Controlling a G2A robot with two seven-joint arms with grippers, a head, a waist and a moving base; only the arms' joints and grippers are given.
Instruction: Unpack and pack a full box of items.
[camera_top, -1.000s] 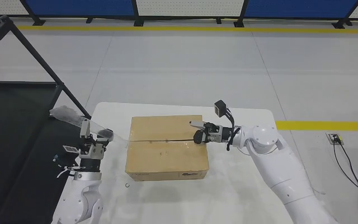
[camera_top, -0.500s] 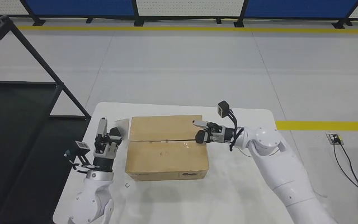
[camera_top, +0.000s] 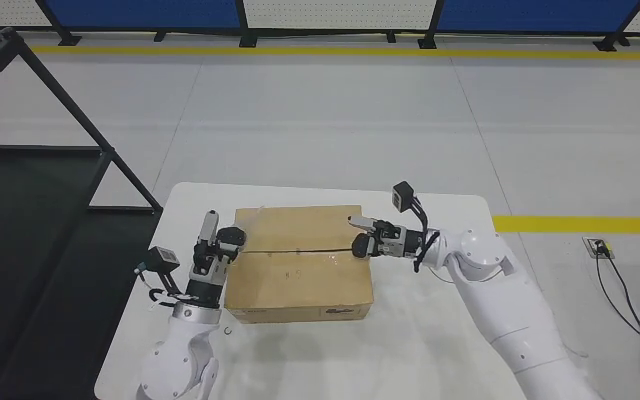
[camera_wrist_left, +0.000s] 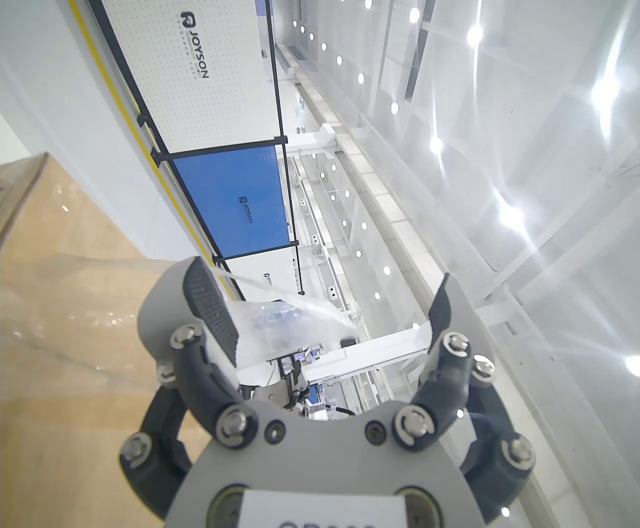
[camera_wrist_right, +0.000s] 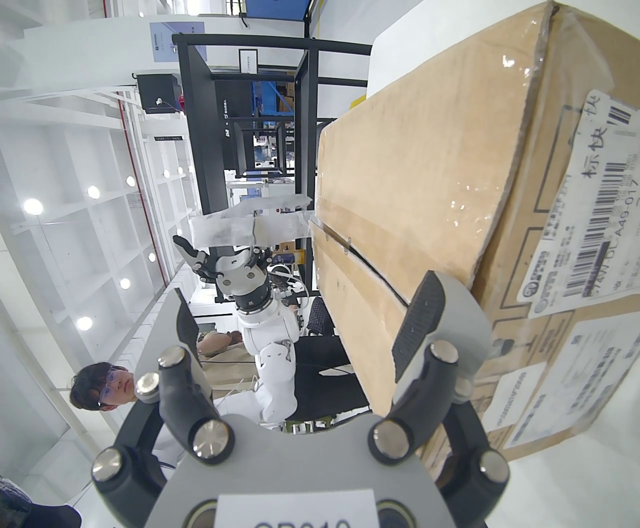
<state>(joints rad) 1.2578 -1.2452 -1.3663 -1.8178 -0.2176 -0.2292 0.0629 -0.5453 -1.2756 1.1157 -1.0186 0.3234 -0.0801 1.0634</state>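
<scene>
A cardboard box (camera_top: 298, 262) sits between the spread right end effector (camera_wrist_right: 305, 300) and the spread left end effector (camera_wrist_left: 320, 290). A strip of clear tape (camera_wrist_left: 295, 320) seemingly clings to the left one's pad.

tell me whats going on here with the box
A robot is working on a cardboard box that sits closed on a white table. Its left hand is open at one end of the box, with a strip of clear tape clinging by one finger. Its right hand, also open, is at the other end, by the seam along the top. Nothing is unpacked yet.
</scene>
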